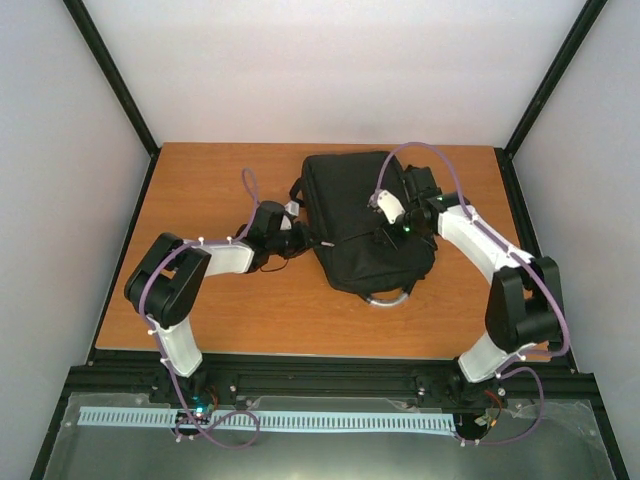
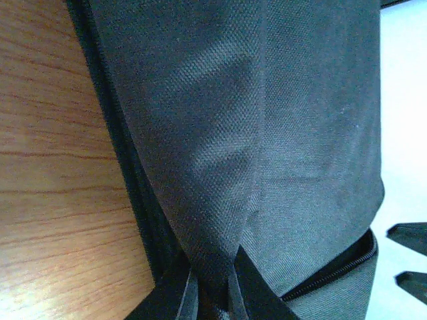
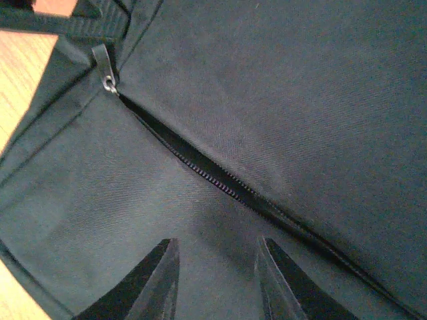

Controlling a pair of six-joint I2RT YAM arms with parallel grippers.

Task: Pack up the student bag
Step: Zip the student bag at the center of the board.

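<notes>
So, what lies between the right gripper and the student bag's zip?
Only black fabric of the student bag separates the right gripper from the zip, in the right wrist view.

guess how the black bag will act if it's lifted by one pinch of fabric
Probably floppy: the student bag ridges into a fold where the left tool pinches it, so it should sag rather than lift flat. The coarse weave looks unlikely to slip. It lies flat, so rolling seems unlikely.

Bright, even light; pale sheen across the student bag (image 2: 220, 167).
</notes>
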